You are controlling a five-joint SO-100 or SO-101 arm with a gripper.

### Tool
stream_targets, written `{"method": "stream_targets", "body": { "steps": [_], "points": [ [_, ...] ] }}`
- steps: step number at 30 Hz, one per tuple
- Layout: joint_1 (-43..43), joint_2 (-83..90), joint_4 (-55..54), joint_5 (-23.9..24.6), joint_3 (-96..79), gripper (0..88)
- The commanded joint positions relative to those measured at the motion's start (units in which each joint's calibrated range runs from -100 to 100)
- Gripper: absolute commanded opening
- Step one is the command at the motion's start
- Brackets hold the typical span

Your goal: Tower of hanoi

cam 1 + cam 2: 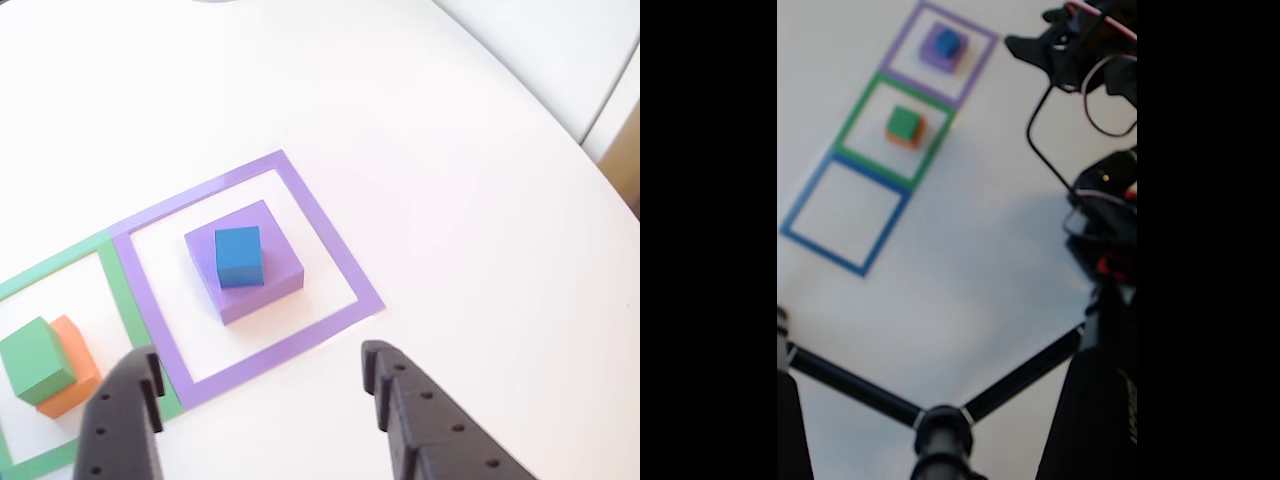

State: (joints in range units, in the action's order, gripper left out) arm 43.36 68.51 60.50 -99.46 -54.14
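Four matte square blocks make two stacks of two: the small blue cube [239,257] sits on the wide flat purple block [262,278] inside the purple tape square [330,245], and the green block [35,358] sits on the orange block [78,378] inside the green tape square [125,300] that shares a border with it. In the fixed view a third outline, the blue tape square [800,212], continues the row, with bare white table [450,150] around all three. The black gripper [260,385] hangs near the purple square's edge, its two fingers spread wide and grasping nothing.
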Motion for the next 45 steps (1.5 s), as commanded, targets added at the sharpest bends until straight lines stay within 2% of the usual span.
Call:
{"method": "stream_targets", "body": {
  "steps": [1,3,9,18,33,45],
  "points": [
    [-1.94,-1.94,-31.03,-0.54,-17.04,29.9],
    [-2.9,-5.41,-42.04,-0.54,-22.32,30.8],
    [-5.97,-18.73,-63.58,-0.54,-28.04,32.2],
    [-5.97,-38.51,-85.44,-0.54,-27.95,34.3],
    [-5.1,-65.24,-108.68,-0.54,-22.32,34.4],
    [-5.77,-74.28,-114.1,-0.54,-19.86,31.1]
  ]
}}
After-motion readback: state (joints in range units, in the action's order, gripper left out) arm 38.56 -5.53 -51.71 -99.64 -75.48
